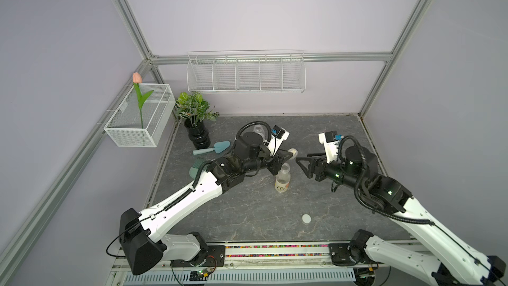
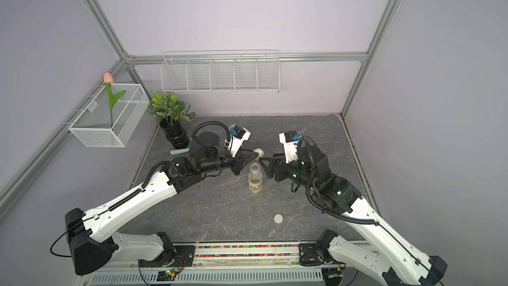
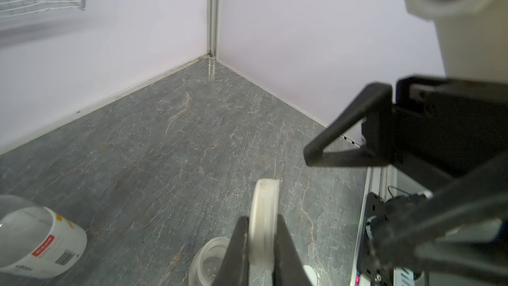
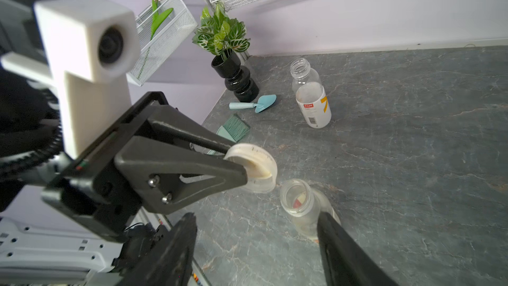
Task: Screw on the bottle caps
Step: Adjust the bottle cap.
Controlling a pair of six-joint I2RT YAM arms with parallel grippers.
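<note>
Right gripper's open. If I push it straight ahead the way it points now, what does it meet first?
Most likely the bottle cap pinched in the left gripper, centred ahead of the right gripper. The uncapped bottle looks lower and aside, though depth is unclear.

A black ribbed vase (image 1: 199, 136) stands on the table (image 1: 247, 207), holding a leafy green plant (image 1: 193, 108). Just beside the vase lies a teal trowel (image 1: 214, 148), and beyond the trowel a green brush (image 4: 233, 129). Left of the vase hangs a white mesh basket (image 1: 132, 136) with a pink tulip (image 1: 137, 77). Above and right of the vase, a wire rack (image 1: 246, 74) hangs on the wall.
</note>
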